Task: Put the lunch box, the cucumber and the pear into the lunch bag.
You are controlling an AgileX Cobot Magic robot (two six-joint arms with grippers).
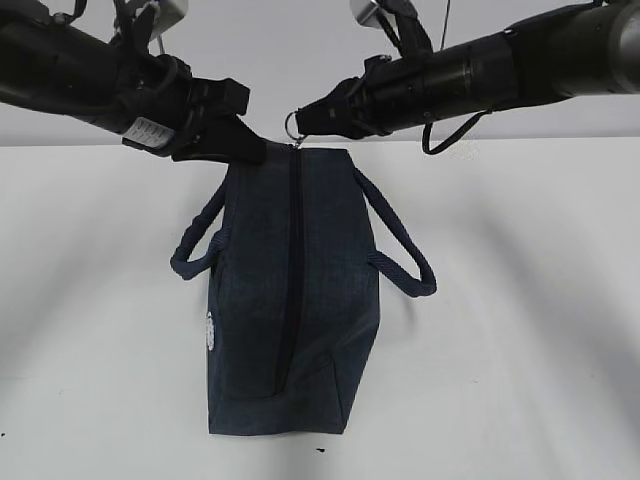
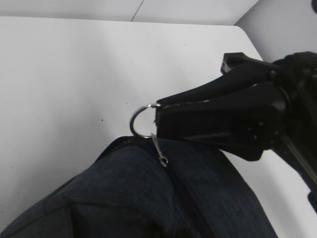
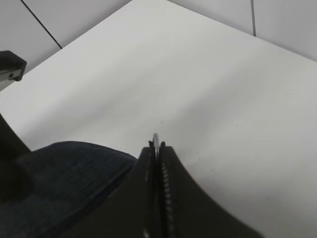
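The dark navy lunch bag [image 1: 300, 300] lies on the white table with its zipper [image 1: 292, 260] closed along the top. My right gripper [image 1: 305, 120] is shut on the silver ring pull [image 1: 292, 125] at the bag's far end. In the right wrist view the ring pull [image 3: 155, 140] pokes out between the pressed fingers. The left wrist view shows the ring pull [image 2: 141, 121] held by the right gripper [image 2: 158, 119] over the bag's fabric [image 2: 148, 198]. My left gripper [image 1: 250, 150] pinches the bag's far left corner. The lunch box, the cucumber and the pear are out of view.
The bag's two loop handles [image 1: 200, 250] [image 1: 405, 260] hang out to either side. The white table [image 1: 520, 300] runs back to a pale wall. Both black arms reach in from the upper corners and meet over the bag's far end.
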